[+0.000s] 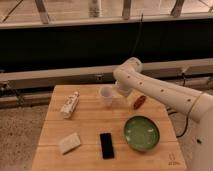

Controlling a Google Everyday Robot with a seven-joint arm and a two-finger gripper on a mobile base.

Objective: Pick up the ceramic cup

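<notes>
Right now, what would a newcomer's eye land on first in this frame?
The white arm stretches in from the right, its gripper just right of the cup at the back middle of the table. Next comes the green bowl at front right, beside a black phone.

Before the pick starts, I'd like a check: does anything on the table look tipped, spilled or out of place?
Only the white labelled bottle lies on its side, at the left of the wooden table. The ceramic cup stands upright, with the gripper close beside it.
</notes>
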